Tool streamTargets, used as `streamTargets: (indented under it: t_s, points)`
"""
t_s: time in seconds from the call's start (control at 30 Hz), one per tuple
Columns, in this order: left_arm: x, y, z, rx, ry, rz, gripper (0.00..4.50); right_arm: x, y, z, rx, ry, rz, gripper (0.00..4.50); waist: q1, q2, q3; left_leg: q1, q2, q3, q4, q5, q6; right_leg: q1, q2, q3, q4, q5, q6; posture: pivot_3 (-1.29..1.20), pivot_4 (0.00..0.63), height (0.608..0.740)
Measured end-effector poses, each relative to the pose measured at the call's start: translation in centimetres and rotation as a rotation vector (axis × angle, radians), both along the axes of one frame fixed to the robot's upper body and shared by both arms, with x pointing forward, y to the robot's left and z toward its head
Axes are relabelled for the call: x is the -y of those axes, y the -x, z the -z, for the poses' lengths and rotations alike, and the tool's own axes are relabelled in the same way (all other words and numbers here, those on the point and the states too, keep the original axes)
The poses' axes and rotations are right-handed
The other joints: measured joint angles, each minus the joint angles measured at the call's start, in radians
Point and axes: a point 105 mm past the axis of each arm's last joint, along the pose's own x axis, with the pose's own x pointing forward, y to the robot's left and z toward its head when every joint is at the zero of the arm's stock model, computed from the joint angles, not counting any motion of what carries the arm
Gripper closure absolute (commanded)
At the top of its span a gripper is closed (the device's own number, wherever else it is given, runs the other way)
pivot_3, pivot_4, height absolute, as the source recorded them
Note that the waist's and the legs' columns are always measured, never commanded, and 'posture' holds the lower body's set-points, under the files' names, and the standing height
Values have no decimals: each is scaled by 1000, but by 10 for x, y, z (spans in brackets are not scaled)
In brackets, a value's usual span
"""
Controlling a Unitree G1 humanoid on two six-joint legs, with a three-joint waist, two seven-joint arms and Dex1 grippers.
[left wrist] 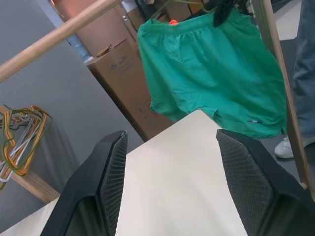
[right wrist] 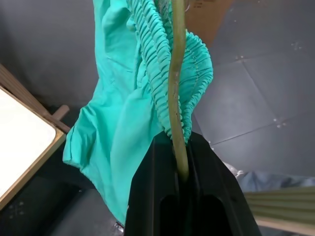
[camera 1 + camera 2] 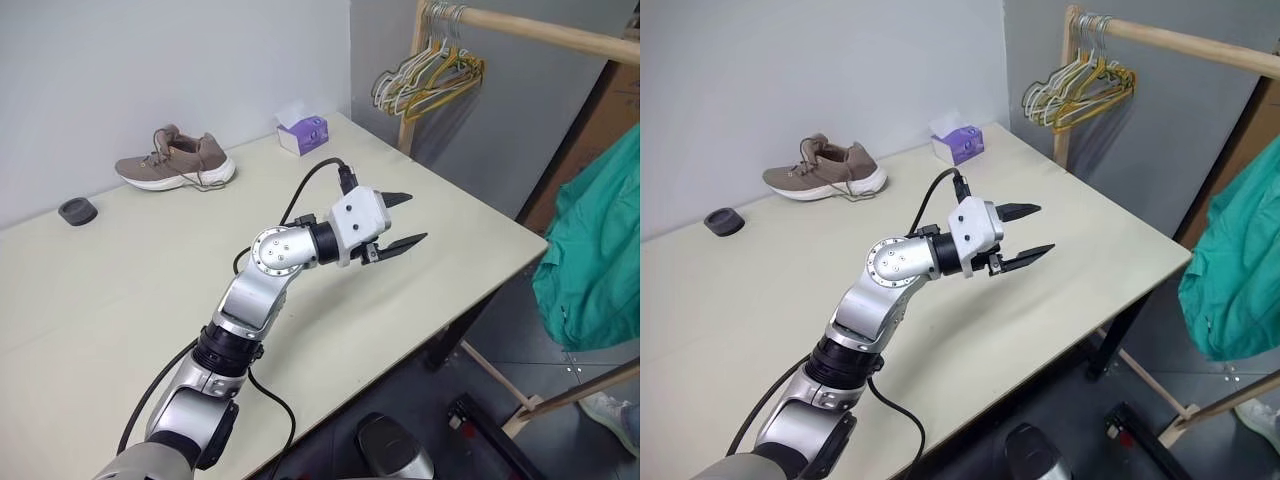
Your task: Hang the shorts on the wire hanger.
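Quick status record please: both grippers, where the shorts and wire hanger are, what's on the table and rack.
left gripper: open, holds nothing, above the table
right gripper: shut on the wire hanger
shorts: draped on the wire hanger, hanging off the table's right edge beside the wooden rack
waistband: gathered around the wire
rack: bunch of white and yellow hangers at its left end
table items: shoe, tissue box, small black disc
person: shoe and leg beside the rack
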Motion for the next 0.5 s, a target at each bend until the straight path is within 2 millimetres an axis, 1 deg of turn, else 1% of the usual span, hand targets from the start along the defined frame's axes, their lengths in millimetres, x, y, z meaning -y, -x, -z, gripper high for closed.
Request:
streamTargets:
  t_s: [0.13,0.27,0.37,0.43,0.5]
  points:
    - [1,1,2,-11,-7,11,1466,0,1,6,-16,-33,0,4500,0,-3,3,0,0,5,1,-2,3,-1,0,6,0,1,3,-495,130,740]
    - [7,8,6,-108,2,78,1466,-3,2,8,-22,-64,-11,4500,0,-4,4,0,0,8,2,-5,5,-1,0,9,-1,1,7,-501,123,740]
    - [12,16,5,-183,22,138,1466,-6,1,7,-20,-77,-22,4500,-1,-4,4,1,0,8,2,-5,5,-1,0,9,-1,1,7,-502,115,740]
    - [16,20,2,-221,34,169,1428,-7,1,6,-10,-76,-27,3850,-1,-4,4,1,0,8,2,-5,5,-1,0,9,-1,1,7,-501,110,740]
    - [16,20,-1,-246,39,178,1428,-9,1,5,9,-94,-34,3347,-1,-3,3,1,0,9,3,-5,5,-1,0,10,-1,1,7,-504,104,740]
